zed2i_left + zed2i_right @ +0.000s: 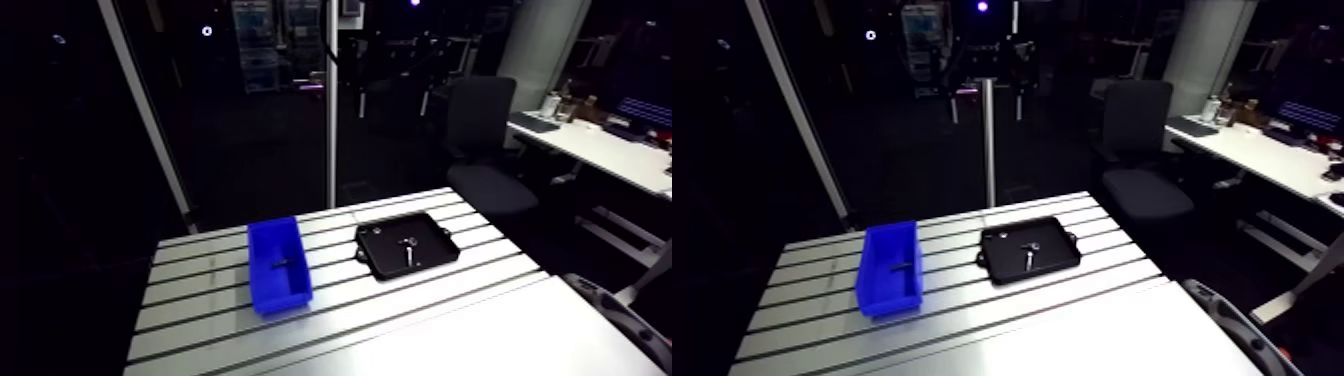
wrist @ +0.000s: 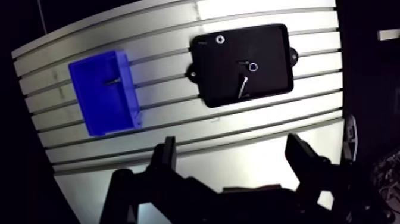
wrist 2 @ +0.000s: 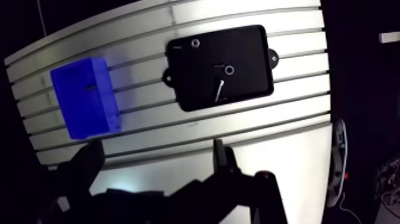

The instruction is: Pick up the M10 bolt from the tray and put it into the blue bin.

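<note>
A black tray (image 2: 271,56) lies on the slotted table, well ahead of my gripper. In it rests a slim silvery bolt (image 2: 243,86), with a small ring-shaped part (image 2: 253,67) just beyond its head and another ring part (image 2: 220,39) in a far corner. Beside the tray stands the blue bin (image 2: 101,110), and a small dark bolt-like piece (image 2: 112,79) lies inside it. My gripper (image 2: 232,149) hangs high above the table's near edge, open, with nothing between its fingers. In the arm view the tray (image 1: 385,262), its bolt (image 1: 408,252) and the bin (image 1: 280,295) show, but the gripper does not.
The aluminium table (image 1: 200,330) runs in long slots under both containers. A smooth plain strip (image 1: 480,340) forms its near edge. The bin and tray sit a short gap apart.
</note>
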You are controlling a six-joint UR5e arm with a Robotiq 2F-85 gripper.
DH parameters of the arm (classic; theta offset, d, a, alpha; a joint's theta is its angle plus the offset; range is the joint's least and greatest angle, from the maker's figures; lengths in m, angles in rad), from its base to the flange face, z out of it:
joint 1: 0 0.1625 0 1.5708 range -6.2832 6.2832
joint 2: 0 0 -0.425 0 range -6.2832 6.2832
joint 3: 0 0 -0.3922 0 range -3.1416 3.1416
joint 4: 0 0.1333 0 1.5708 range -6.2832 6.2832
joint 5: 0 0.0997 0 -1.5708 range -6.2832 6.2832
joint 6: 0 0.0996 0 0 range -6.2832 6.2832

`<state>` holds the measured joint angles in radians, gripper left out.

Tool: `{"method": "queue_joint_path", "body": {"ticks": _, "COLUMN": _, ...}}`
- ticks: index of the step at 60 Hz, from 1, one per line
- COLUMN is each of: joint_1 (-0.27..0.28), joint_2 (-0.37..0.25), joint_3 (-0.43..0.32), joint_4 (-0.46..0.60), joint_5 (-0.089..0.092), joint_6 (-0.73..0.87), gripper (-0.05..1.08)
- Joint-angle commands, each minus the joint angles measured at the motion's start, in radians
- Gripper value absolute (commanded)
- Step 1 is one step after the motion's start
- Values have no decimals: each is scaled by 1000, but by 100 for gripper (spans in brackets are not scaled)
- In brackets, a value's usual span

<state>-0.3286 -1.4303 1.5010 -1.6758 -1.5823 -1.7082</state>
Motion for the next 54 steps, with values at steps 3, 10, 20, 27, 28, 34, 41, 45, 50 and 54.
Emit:
{"method": "queue_joint_path", "body": {"ticks": 3, "joint_1": -34, "joint_2": 63, "joint_3": 33, "joint_4": -57, "joint_5": 3, "joint_6": -17, "gripper": 1}}
{"method": "queue_joint_path", "body": {"ticks": 10, "joint_1": -50, "joint_2": 90, "joint_3": 48, "joint_4": -85, "joint_5": 20, "joint_6": -15, "gripper": 1}}
{"method": "queue_joint_path", "body": {"ticks": 20, "joint_1": -59, "joint_2": 133, "joint_3": 77, "joint_4": -181, "joint_5": 37, "joint_6": -17, "gripper": 1}}
{"method": "queue_joint_path", "body": {"ticks": 27, "joint_1": -70, "joint_2": 169, "joint_3": 91, "joint_4": -190, "joint_5": 34, "joint_6": -8, "gripper": 1}}
{"method": "queue_joint_path", "body": {"ticks": 28, "joint_1": -72, "joint_2": 175, "joint_3": 95, "joint_4": -192, "joint_5": 35, "joint_6": -4, "gripper": 1}}
{"method": "queue_joint_path", "body": {"ticks": 34, "joint_1": -79, "joint_2": 197, "joint_3": 108, "joint_4": -214, "joint_5": 39, "joint_6": 11, "gripper": 1}}
{"method": "queue_joint_path", "body": {"ticks": 41, "joint_1": -81, "joint_2": 202, "joint_3": 128, "joint_4": -235, "joint_5": 46, "joint_6": 36, "gripper": 2}}
{"method": "queue_joint_path", "body": {"ticks": 45, "joint_1": -84, "joint_2": 204, "joint_3": 140, "joint_4": -235, "joint_5": 46, "joint_6": 38, "gripper": 4}}
{"method": "queue_joint_path", "body": {"ticks": 50, "joint_1": -84, "joint_2": 205, "joint_3": 155, "joint_4": -243, "joint_5": 46, "joint_6": 47, "gripper": 4}}
{"method": "queue_joint_path", "body": {"ticks": 54, "joint_1": -84, "joint_2": 212, "joint_3": 161, "joint_4": -252, "joint_5": 46, "joint_6": 67, "gripper": 8}}
